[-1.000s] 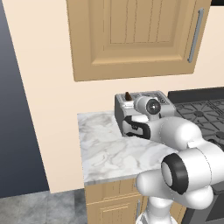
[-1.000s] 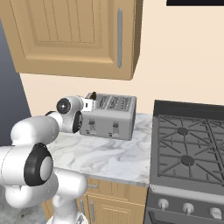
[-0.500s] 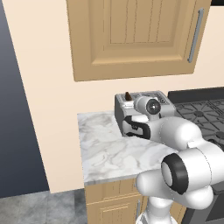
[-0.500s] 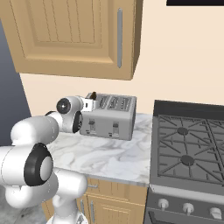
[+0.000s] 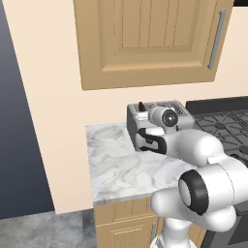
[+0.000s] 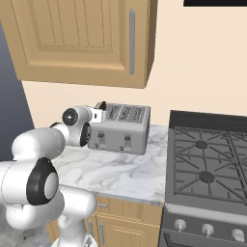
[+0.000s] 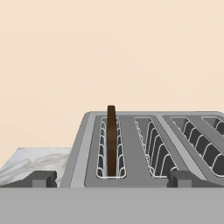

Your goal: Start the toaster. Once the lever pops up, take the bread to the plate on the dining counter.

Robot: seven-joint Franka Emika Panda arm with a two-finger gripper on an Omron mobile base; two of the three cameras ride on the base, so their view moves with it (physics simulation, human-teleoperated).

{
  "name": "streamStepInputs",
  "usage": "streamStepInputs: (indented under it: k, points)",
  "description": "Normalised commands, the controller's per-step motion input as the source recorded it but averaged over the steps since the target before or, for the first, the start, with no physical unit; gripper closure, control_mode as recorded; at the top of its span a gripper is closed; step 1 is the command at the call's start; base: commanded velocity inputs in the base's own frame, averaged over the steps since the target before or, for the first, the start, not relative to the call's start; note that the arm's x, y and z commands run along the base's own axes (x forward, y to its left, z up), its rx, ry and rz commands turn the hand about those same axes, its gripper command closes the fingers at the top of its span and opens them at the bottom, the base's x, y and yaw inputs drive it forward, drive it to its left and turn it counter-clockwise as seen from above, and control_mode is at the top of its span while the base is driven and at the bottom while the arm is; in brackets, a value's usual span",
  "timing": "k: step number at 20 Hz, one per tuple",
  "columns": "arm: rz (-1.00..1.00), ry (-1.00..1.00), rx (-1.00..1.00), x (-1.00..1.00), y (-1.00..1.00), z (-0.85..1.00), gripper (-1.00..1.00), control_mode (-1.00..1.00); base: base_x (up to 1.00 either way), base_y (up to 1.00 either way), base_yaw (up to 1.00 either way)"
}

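Note:
The grey toaster (image 6: 130, 129) stands at the back of a marble worktop (image 5: 111, 164). A dark brown bread (image 7: 111, 139) slice stands upright in its leftmost slot, its top poking out (image 5: 141, 106) (image 6: 102, 104). Dark lever knobs (image 6: 127, 140) sit on the toaster's front face. My gripper (image 7: 112, 178) is open at the toaster's front top edge, level with the slots and pointing at the wall. Its fingertips (image 7: 42, 178) stand either side of the bread's slot, with nothing between them. My white hand (image 6: 98, 116) is at the toaster's left front corner. The plate and the dining counter are out of view.
A black stove (image 6: 207, 164) with grates adjoins the worktop on the right. A wooden wall cabinet (image 5: 150, 38) hangs above the toaster, and the beige wall is right behind it. Bare marble lies left of and in front of the toaster.

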Motion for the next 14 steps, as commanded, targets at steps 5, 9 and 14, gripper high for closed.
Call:
streamStepInputs:
  k: [5, 9, 14]
  points:
    - [0.00, 0.00, 0.00, 0.00, 0.00, 0.00, -1.00, -1.00, 0.00, 0.00, 0.00]
    - [0.00, 0.00, 0.00, 0.00, 0.00, 0.00, -1.00, -1.00, 0.00, 0.00, 0.00]
    - [0.00, 0.00, 0.00, 0.00, 0.00, 0.00, -1.00, -1.00, 0.00, 0.00, 0.00]
